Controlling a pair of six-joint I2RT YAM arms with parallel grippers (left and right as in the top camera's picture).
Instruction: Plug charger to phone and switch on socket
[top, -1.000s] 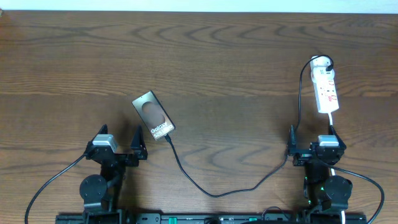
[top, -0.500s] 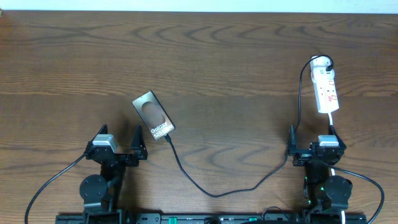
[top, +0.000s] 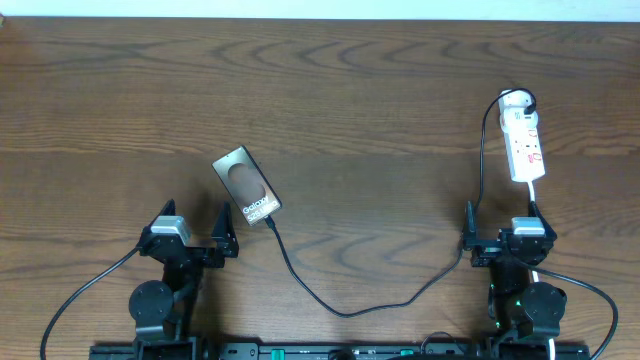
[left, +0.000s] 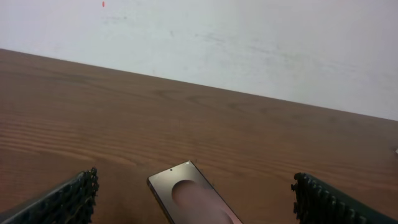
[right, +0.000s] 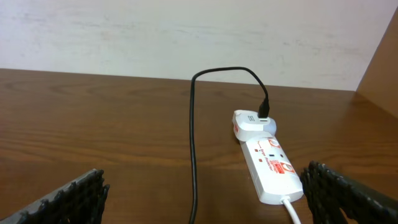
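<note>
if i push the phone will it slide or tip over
The phone lies flat and thin on the wooden table, so it probably slides rather than tips. It looks like a rigid slab, so likely no bending. The slack black cable meets its lower end and may drag or swing it slightly.

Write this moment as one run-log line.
left claw open, empty | right claw open, empty | thin black charger cable meets grey-brown slab phone | white power strip untouched

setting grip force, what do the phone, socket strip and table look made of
The phone: matte metal or glass, going by its soft grey-brown sheen. The socket strip: smooth white moulded plastic, probably. The table: wood or wood-look laminate, grain showing.
</note>
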